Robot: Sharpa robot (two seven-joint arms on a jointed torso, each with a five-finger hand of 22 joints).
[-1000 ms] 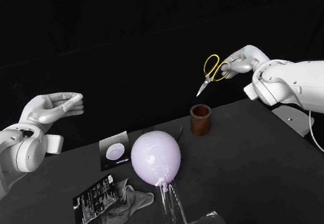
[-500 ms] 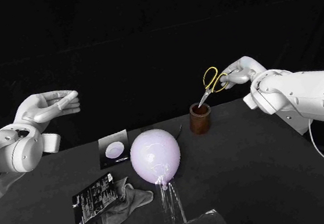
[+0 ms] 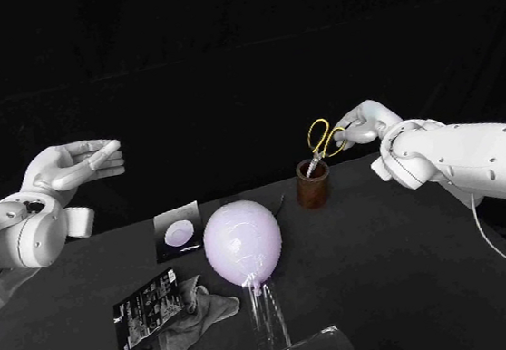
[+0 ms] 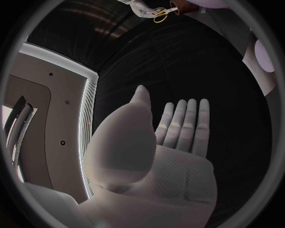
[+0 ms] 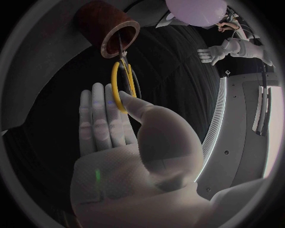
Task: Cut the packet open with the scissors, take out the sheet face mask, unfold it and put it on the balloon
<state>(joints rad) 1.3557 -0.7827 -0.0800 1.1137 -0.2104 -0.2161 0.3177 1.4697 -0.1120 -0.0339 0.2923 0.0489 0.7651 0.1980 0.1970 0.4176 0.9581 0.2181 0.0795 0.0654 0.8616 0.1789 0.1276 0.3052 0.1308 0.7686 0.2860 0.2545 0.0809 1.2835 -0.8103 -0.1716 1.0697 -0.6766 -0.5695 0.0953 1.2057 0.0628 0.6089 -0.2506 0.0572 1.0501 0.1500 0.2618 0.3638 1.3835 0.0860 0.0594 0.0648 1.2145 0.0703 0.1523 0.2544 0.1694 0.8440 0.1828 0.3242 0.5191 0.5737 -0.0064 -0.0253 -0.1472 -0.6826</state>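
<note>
Legible markings: none could be read.
The packet [image 3: 147, 311], lying flat on the table [image 3: 397, 241], carried blocks of fine pale print on its black face, but the lettering was too small to make out. The dark card [image 3: 178, 232] just beyond it bore a pale round mark; whether that mark held any wording could not be told.

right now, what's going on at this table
The right hand holds the yellow-handled scissors, blades pointing down into the brown cup. The left hand is raised with nothing in it. The balloon sits bare on its clear stand, and the black packet lies on the table near it.
</note>
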